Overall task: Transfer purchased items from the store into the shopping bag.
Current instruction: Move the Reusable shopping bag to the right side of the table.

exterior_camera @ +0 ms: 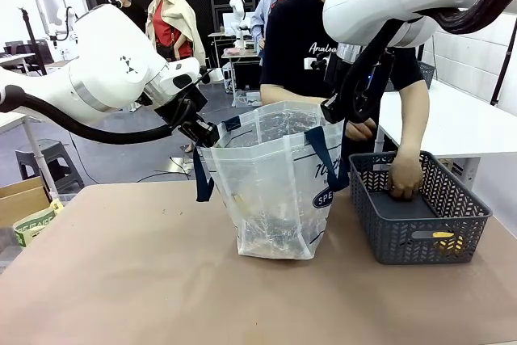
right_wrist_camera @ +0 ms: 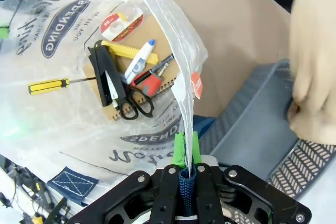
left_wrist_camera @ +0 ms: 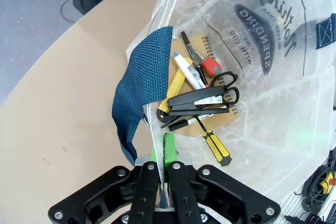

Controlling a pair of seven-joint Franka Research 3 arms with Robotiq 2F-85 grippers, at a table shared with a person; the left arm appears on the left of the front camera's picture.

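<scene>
left hand [left_wrist_camera: 160, 151], right hand [right_wrist_camera: 185, 150] pinch bag [exterior_camera: 275, 191]

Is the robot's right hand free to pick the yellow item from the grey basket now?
Probably not. The right hand is shut on the shopping bag at its rim, holding it open; the person's hand is also inside the basket.

The scene is lit evenly and brightly from overhead. Soft shadows are cast on the table [exterior_camera: 121, 264] beneath the shopping bag [exterior_camera: 275, 191], whose plastic is streaked with glare. Wrist views are bowed at the edges; the person's hand [right_wrist_camera: 315, 61] is blurred and overexposed.
</scene>
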